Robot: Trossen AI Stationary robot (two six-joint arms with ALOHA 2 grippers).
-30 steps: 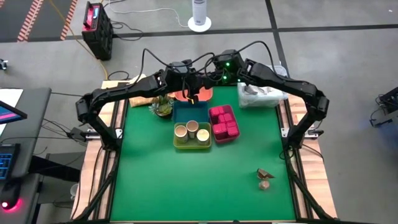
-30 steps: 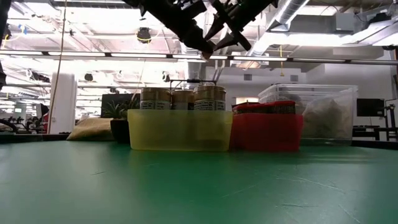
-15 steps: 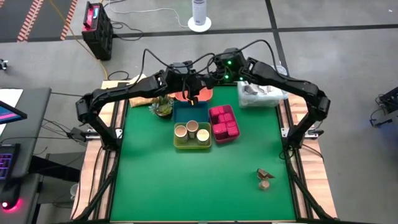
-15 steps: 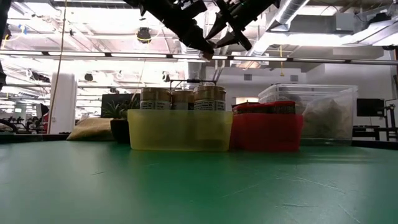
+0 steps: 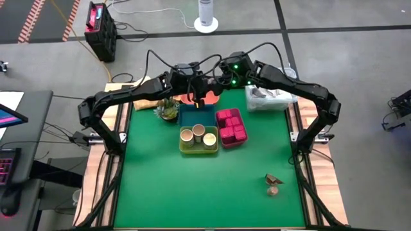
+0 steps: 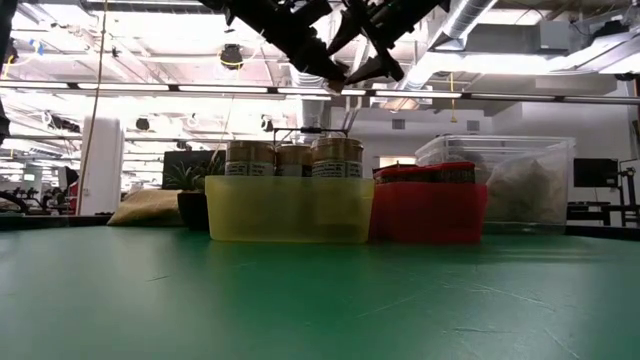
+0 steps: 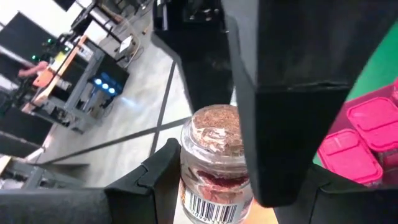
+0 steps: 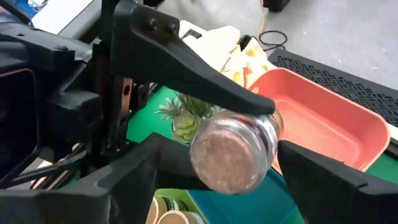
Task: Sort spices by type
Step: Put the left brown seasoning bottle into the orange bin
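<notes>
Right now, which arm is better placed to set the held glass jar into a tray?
Left. Its claw appears clamped on the glass jar, raised near the teal tray. The right claw only flanks the jar, fingers spread wide.

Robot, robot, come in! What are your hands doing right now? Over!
Left gripper shut on glass spice jar, high over the back trays. Right gripper close beside it, open. Tan jars in yellow tray, magenta blocks in red tray. Nothing blocking.
</notes>
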